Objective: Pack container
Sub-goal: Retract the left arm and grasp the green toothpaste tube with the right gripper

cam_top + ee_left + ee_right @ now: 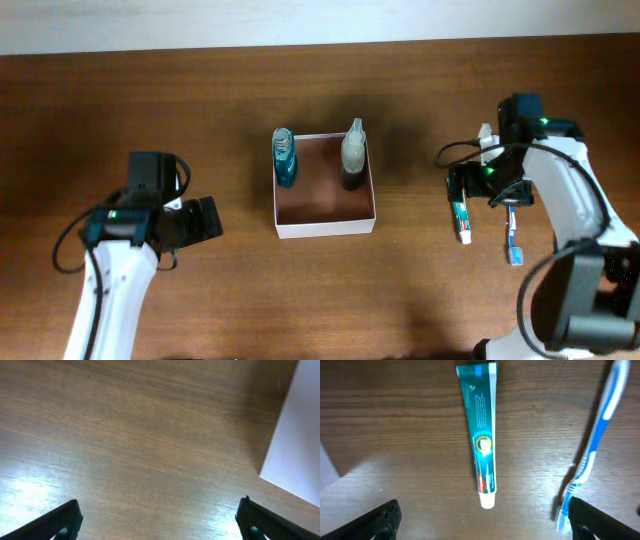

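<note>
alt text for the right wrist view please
A teal toothpaste tube with a white cap lies on the brown wooden table, a blue and white toothbrush lying apart beside it. The right gripper is open, its black fingers at the bottom corners, holding nothing.

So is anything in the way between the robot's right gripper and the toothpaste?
Nothing visible is. The right gripper hovers open over the toothpaste, with no other thing between them. The toothbrush lies off to one side, apart from the tube.
</note>
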Available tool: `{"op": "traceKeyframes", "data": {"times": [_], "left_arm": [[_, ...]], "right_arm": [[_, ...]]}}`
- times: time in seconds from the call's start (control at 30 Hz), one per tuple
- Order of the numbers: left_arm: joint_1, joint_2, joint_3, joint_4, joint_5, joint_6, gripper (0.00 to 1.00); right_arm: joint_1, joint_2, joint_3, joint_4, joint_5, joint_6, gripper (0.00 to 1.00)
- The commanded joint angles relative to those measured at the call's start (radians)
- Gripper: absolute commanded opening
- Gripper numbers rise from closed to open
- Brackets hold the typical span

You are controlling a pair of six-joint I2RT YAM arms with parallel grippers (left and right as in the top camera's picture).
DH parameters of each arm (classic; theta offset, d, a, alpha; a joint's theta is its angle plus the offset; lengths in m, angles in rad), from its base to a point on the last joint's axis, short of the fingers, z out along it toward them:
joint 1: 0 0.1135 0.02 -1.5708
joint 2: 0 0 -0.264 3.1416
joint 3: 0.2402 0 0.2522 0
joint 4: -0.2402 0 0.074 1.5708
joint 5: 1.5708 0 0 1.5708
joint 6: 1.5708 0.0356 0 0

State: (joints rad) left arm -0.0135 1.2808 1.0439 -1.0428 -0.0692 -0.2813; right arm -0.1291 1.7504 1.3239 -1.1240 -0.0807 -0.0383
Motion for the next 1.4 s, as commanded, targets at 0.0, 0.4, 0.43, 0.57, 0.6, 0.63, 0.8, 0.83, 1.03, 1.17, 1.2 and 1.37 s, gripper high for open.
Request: {"op": "traceKeyframes", "data": {"times": [0.0,0.4,0.43,0.57,0.6,0.63,0.8,0.83,1.03,1.17,1.2,1.37], "left_arm": [[0.006,0.069,-0.005,0.018,0.026,0.025,0.99],[0.006,0.21,-0.005,0.062,0.029,0.029,0.99],[0.006,0.21,-0.005,0.063,0.029,0.029,0.99],[0.006,0.21,-0.005,0.064,0.029,0.029,0.99],[0.006,0.21,-0.005,0.064,0.029,0.029,0.99],[0.006,0.21,-0.005,0.064,0.029,0.029,0.99],[0.006,0.21,-0.005,0.063,0.029,0.029,1.0],[0.006,0.21,-0.005,0.063,0.029,0.029,0.99],[0.006,0.21,-0.005,0.063,0.029,0.029,0.99],[0.006,0.21,-0.005,0.063,0.029,0.029,0.99],[0.006,0.21,-0.005,0.063,0.029,0.029,0.99],[0.006,0.21,-0.005,0.063,0.029,0.029,0.99]], "right_arm": [[0.005,0.045,0.004,0.006,-0.013,-0.009,1.0],[0.005,0.198,0.004,0.029,-0.013,-0.006,1.0],[0.005,0.204,0.004,0.032,-0.013,-0.006,1.0],[0.005,0.224,0.004,0.038,-0.013,-0.006,0.99],[0.005,0.23,0.004,0.039,-0.013,-0.006,0.99],[0.005,0.235,0.004,0.039,-0.013,-0.006,0.98],[0.005,0.268,0.001,0.041,-0.013,-0.006,0.89],[0.005,0.279,0.001,0.041,-0.012,-0.006,0.88],[0.005,0.315,-0.001,0.04,-0.013,-0.006,0.86],[0.005,0.317,-0.001,0.04,-0.013,-0.006,0.75],[0.005,0.317,-0.001,0.04,-0.013,-0.006,0.69],[0.005,0.317,-0.001,0.034,-0.013,-0.006,0.39]]}}
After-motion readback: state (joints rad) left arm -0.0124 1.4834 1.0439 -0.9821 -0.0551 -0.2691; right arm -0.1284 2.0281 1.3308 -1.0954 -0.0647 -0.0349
